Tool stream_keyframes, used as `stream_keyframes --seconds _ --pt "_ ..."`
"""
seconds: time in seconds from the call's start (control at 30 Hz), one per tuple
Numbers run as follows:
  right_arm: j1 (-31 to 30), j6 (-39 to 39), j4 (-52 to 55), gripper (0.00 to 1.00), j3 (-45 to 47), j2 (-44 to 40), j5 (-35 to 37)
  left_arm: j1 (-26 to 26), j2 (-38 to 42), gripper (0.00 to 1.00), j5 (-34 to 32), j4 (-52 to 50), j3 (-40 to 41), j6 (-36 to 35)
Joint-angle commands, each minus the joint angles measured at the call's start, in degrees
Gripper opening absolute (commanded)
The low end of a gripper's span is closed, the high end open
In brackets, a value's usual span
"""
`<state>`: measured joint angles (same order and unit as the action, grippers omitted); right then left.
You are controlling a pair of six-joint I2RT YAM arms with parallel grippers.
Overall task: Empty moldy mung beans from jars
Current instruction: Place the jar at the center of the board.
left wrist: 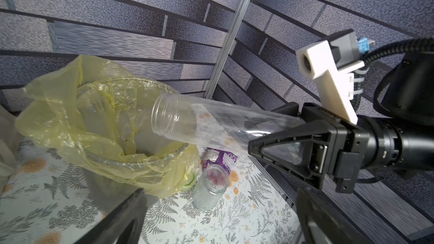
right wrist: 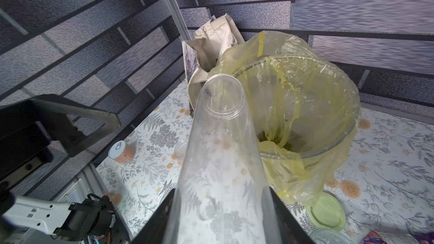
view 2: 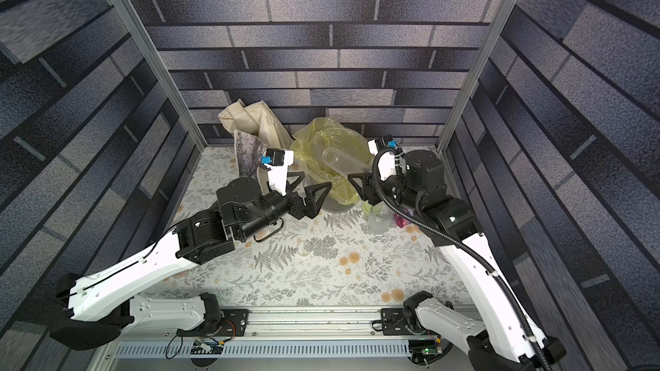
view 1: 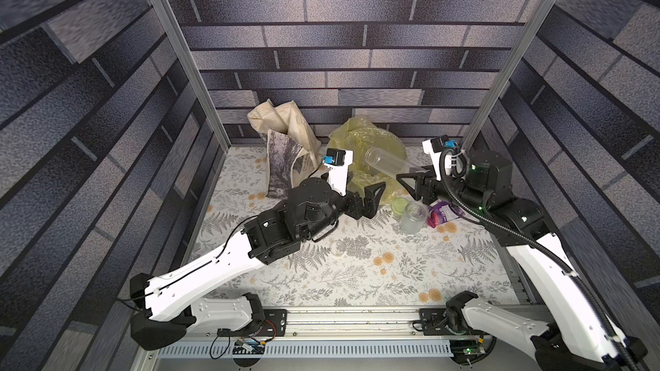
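Two jaws of the right gripper are clamped on the closed base of a slim jar, and the coming move turns on how that jar points. Its long axis runs straight out from the jaws toward the bucket, close to level as far as can be told, with the lidless mouth over the bucket's opening. The jar looks empty apart from a whitish film on its wall. The mung beans lie in a small olive heap deep in the yellow bag lining the bucket. The pour seems done, so the likely next move is to draw the jar back along its own axis. At the bucket's foot, below the right gripper, the ribbed jar stands upright and open, its green lid flat just beside it. The left gripper hangs spread wide and empty near the bucket's front, free for another jar.
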<state>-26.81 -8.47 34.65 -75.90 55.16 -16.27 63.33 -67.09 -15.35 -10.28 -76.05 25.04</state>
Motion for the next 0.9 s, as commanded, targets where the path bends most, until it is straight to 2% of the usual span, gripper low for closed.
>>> stream_keyframes --seconds 0.0,0.17,0.37,0.67,0.87 --pt "0.4 -4.1 -14.2 0.32 7.8 -6.5 -4.1 3.6 0.8 1.0 -2.0 10.9 1.9 3.7" --pt "0.3 -4.9 -26.1 0.32 20.9 -16.8 -2.6 3.8 -1.7 1.0 0.0 21.6 4.7 8.3" --pt "0.4 -6.0 -36.3 0.32 30.0 -24.3 -1.4 3.2 -4.9 1.0 2.4 23.9 2.1 9.2" --pt "0.4 -6.0 -38.6 0.33 32.8 -29.0 -1.7 1.8 -6.4 1.0 3.3 23.8 2.4 12.2" --pt "0.4 -9.5 -44.1 0.33 36.9 -30.8 -3.2 0.0 -9.4 1.0 6.1 26.9 0.2 13.0"
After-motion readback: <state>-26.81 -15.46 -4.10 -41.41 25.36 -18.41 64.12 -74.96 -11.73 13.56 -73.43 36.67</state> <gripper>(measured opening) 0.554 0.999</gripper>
